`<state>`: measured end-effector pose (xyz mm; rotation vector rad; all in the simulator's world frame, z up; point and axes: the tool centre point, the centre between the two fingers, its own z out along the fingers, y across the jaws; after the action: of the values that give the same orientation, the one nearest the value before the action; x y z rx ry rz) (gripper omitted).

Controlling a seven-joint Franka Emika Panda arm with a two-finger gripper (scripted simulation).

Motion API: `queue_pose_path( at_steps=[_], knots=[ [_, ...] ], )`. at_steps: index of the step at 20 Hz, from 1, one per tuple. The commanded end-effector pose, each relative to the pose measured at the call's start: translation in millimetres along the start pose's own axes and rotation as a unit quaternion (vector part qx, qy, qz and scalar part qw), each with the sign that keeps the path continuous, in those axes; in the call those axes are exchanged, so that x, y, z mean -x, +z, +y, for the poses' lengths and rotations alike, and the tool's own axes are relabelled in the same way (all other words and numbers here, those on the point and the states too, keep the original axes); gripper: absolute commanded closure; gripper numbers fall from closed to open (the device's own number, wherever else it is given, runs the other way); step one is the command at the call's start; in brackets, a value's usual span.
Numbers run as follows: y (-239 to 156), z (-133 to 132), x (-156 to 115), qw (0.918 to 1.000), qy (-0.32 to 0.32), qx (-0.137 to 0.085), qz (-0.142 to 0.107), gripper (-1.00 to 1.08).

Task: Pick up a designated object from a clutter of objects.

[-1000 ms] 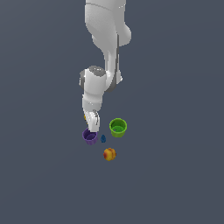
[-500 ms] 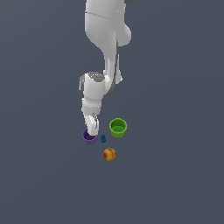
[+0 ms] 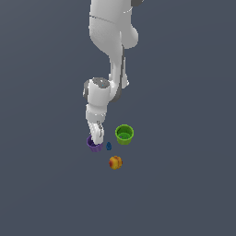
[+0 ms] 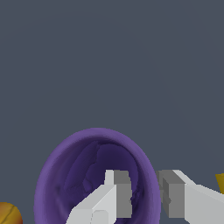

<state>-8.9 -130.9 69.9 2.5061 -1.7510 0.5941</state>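
Note:
The designated object, a small purple cup [image 3: 94, 147], stands on the grey floor at the exterior view's left end of the clutter of objects. In the wrist view the purple cup [image 4: 78, 175] shows its round rim and hollow inside. My gripper [image 3: 97, 137] is down on it, pointing straight down. In the wrist view the gripper [image 4: 144, 186] straddles the cup's rim. One finger [image 4: 119, 188] is inside the cup and the other finger [image 4: 171, 192] is just outside the wall, with a gap still between them. The gripper is open.
A bright green cup [image 3: 124, 134] stands to the exterior view's right of the purple one. A tiny blue piece [image 3: 109, 146] lies between them. An orange-red round fruit [image 3: 115, 162] lies nearer the camera. A yellow sliver [image 4: 220, 186] shows at the wrist view's edge.
The arm has lowered over the last second, bringing the gripper down from just above the purple cup onto its rim. The objects have not moved.

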Motion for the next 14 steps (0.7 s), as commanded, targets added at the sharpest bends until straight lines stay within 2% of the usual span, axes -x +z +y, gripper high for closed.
queue_pose_path(
  at_steps=[1, 14],
  knots=[
    [0, 0, 0, 1.0000, 0.000, 0.000, 0.000, 1.08],
    [-17, -12, 1, 1.0000, 0.000, 0.000, 0.000, 1.08]
  ],
)
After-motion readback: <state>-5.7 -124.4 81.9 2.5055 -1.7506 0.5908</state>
